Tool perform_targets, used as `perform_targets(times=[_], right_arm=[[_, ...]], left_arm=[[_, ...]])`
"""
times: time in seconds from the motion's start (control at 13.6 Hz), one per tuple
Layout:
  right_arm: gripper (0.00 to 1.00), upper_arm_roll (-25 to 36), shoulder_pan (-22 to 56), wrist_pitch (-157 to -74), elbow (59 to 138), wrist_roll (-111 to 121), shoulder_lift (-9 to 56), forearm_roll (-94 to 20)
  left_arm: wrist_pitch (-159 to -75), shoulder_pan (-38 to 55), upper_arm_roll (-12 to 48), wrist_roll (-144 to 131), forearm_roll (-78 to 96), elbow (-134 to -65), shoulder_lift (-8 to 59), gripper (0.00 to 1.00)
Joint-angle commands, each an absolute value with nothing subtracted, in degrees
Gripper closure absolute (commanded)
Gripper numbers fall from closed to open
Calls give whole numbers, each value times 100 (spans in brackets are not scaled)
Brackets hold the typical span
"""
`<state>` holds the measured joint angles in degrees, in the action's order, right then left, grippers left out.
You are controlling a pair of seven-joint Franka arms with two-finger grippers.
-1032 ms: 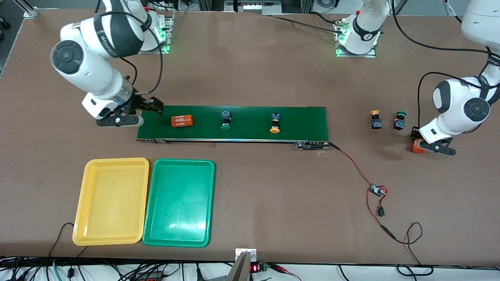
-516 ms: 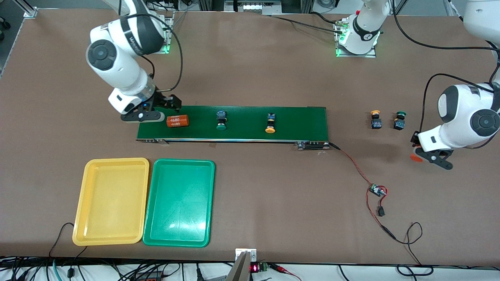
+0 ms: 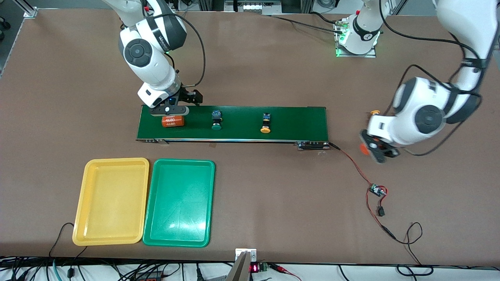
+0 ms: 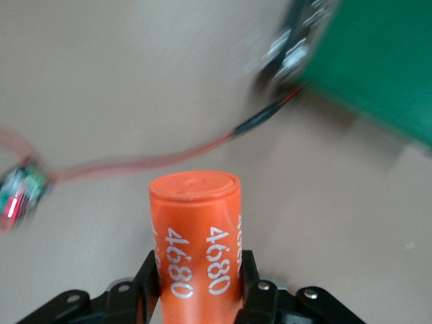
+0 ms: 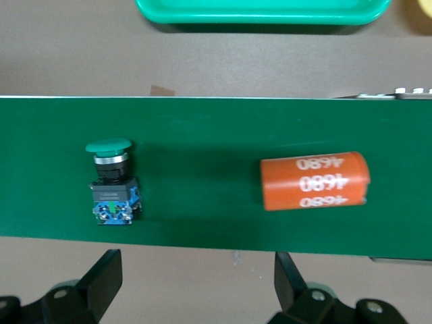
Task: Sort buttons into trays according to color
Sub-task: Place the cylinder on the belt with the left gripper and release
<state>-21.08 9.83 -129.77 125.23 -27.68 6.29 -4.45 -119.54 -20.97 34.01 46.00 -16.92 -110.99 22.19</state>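
Buttons are split between belt and bare table: a green button (image 3: 216, 120) and a yellow button (image 3: 266, 123) lie on the dark green belt (image 3: 297, 123), the green one nearer the right arm's end. In the right wrist view that green button (image 5: 111, 179) lies on its side, cap toward the trays, with an orange cylinder (image 5: 314, 180) beside it on the belt (image 5: 202, 128). The right end effector (image 3: 169, 111) hangs over the belt's end, above that cylinder (image 3: 172, 121), its fingers (image 5: 101, 277) spread wide and gripping nothing. The left end effector (image 3: 374, 147) is over the bare table (image 3: 250, 58) near the belt's motor end, pinching a second orange cylinder (image 4: 196, 236) between its fingers (image 4: 147, 282); the cylinder stands out from the jaws with its flat end up. A second yellow button (image 3: 375, 113) peeks out just beside the left arm on the table; the rest of it is hidden. Both trays sit nearer the camera than the belt, touching side by side: the yellow tray (image 3: 88, 175) toward the right arm's end, the green tray (image 3: 156, 234) next to it. A red wire (image 3: 353, 166) runs from the belt's motor end to a small circuit board (image 3: 377, 190).
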Motion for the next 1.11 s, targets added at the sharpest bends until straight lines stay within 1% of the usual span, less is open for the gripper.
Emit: perform_targets(times=[0.0,0.07,0.15,0.29,0.37,0.52,0.59,0.66,0.74,0.81,0.88,0.96,1.03], right_arm=[[0,-2127,1072,-13209,12551,-2961,790,-510],[0,-2127,1098,-13306,12586,-2962,835,-431],[0,-2127,1116,-13420,12595,-2945,887,-335],[0,-2127,1134,-13491,12595,-2909,967,-124],[0,-2127,1195,-13517,12595,-2909,1002,-97],[0,-2127,1213,-13570,12595,-2918,1072,-88],[0,-2127,1213,-13640,12603,-2909,1098,-88],[0,-2127,1213,-13675,12612,-2909,1133,-88],[0,-2127,1213,-13702,12604,-2909,1177,-88],[0,-2127,1213,-13720,12612,-2918,1213,-88],[0,-2127,1213,-13772,12612,-2909,1265,-79],[0,-2127,1204,-13799,12612,-2918,1327,-70],[0,-2127,1204,-13868,12604,-2918,1371,-70]], left_arm=[[-11795,-1908,4206,4913,-1591,-11223,2083,76],[-11830,-1890,4488,4835,-1582,-11345,2083,76],[-11856,-1829,4630,4790,-1582,-11434,2109,76],[-11979,-1645,4684,4650,-1573,-11653,2153,76],[-12197,-1583,4719,4554,-1582,-11820,2171,76],[-13012,-1564,4729,4491,-1582,-12267,2215,76],[-13278,-1564,4729,4491,-1591,-12426,2215,76],[-13332,-1564,4720,4491,-1600,-12454,2224,75],[-13333,-1564,4728,4491,-1608,-12445,2224,72],[-13333,-1564,4720,4491,-1617,-12428,2224,55],[-13333,-1573,4711,4561,-1652,-12402,2224,18],[-13316,-1599,4711,4579,-1652,-12393,2189,0],[-13272,-1634,4711,4579,-1652,-12375,2128,0]])
